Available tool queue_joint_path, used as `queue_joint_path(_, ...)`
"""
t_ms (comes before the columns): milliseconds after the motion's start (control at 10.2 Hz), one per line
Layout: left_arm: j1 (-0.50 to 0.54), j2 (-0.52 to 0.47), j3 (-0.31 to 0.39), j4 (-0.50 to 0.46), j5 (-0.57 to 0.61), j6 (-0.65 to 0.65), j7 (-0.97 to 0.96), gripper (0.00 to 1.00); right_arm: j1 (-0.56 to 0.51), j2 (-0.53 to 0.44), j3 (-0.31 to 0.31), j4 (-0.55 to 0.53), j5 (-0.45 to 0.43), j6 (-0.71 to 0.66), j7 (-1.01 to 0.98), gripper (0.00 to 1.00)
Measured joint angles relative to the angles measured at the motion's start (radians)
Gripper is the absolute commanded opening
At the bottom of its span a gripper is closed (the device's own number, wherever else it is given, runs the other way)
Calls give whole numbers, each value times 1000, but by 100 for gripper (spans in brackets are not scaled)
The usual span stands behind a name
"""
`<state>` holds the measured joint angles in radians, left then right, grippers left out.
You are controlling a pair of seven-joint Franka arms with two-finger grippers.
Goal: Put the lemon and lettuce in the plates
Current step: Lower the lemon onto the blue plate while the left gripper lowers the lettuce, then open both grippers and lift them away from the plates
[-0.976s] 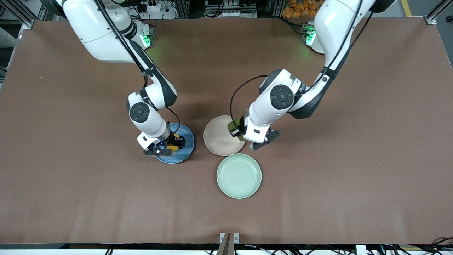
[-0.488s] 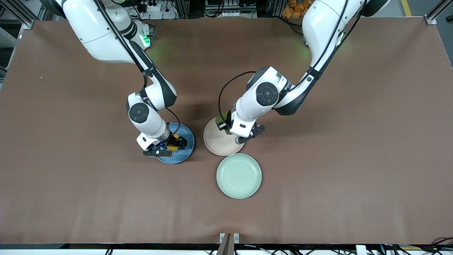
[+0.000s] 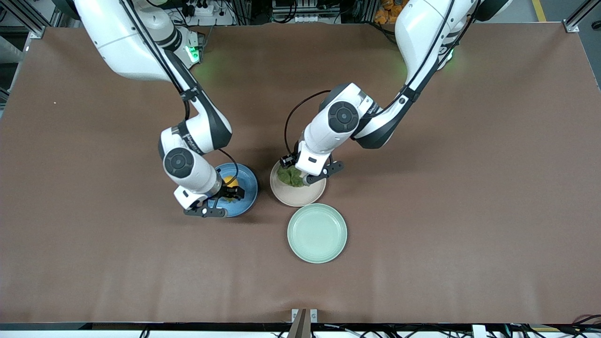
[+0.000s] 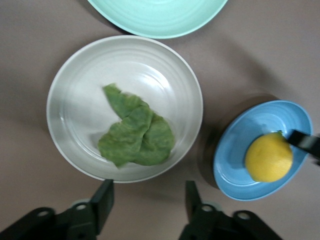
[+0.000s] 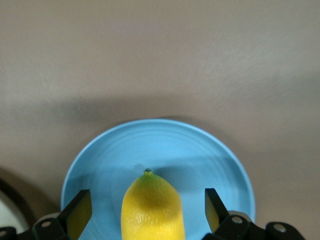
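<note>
The yellow lemon (image 3: 229,180) (image 5: 152,207) lies on the blue plate (image 3: 246,188) (image 5: 160,145). My right gripper (image 3: 228,190) (image 5: 146,207) hangs open just above it, one finger on each side with a gap to the fruit. The green lettuce (image 3: 291,176) (image 4: 135,135) lies crumpled in the beige-pink plate (image 3: 298,197) (image 4: 75,95). My left gripper (image 3: 290,164) (image 4: 149,200) is open and empty, over that plate's rim on the side away from the front camera. The left wrist view also shows the lemon (image 4: 268,156) on the blue plate (image 4: 240,155).
A pale mint-green plate (image 3: 317,233) (image 4: 157,15) holds nothing and sits just nearer to the front camera than the beige-pink plate. The three plates stand close together mid-table on the brown tabletop (image 3: 446,211).
My left gripper carried the lettuce over the beige-pink plate, opened, and the leaf now lies in the plate. My right gripper opened off the lemon and drew back slightly.
</note>
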<state>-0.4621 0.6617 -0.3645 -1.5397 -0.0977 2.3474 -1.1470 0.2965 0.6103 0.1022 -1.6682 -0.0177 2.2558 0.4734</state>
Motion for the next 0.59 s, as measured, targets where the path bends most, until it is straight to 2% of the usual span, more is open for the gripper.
queue_joint_path(195, 42, -15, 12, 14, 84, -75, 21, 100, -19, -2, -4, 114, 0, -166, -2, 100)
queue_joint_path(585, 186, -65, 18, 22, 214, -207, 87, 100, -80, -8, -8, 257, -5, -365, -118, 100)
